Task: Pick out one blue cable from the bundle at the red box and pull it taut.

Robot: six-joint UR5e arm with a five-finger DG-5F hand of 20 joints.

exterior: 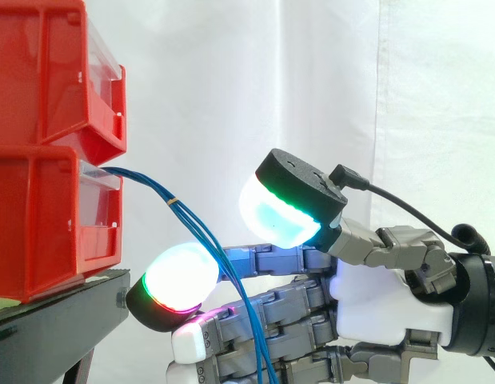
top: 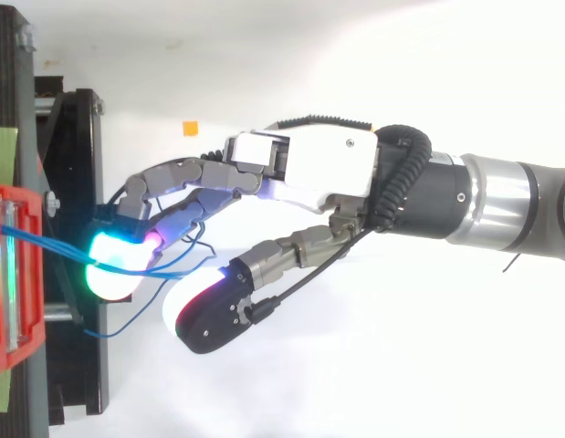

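Observation:
Several thin blue cables [exterior: 183,212] leave the lower red bin [exterior: 39,224] as a bundle tied by a small yellow band, then droop down to the right. My hand [exterior: 375,304] reaches in from the right with its fingers stretched toward the bundle. One glowing fingertip [exterior: 179,280] lies right at the cables, which run down across the fingers. The thumb pad [exterior: 279,210] hovers above and to the right, apart from the cables. From above, the hand [top: 319,169] has a cyan-green fingertip [top: 118,260] among the blue cables [top: 45,244]. Nothing is pinched; the hand is open.
A second red bin [exterior: 39,80] is stacked on the lower one, both on the black stand [exterior: 55,320]. A white curtain hangs behind. A small orange marker [top: 190,128] lies on the white surface beyond the hand.

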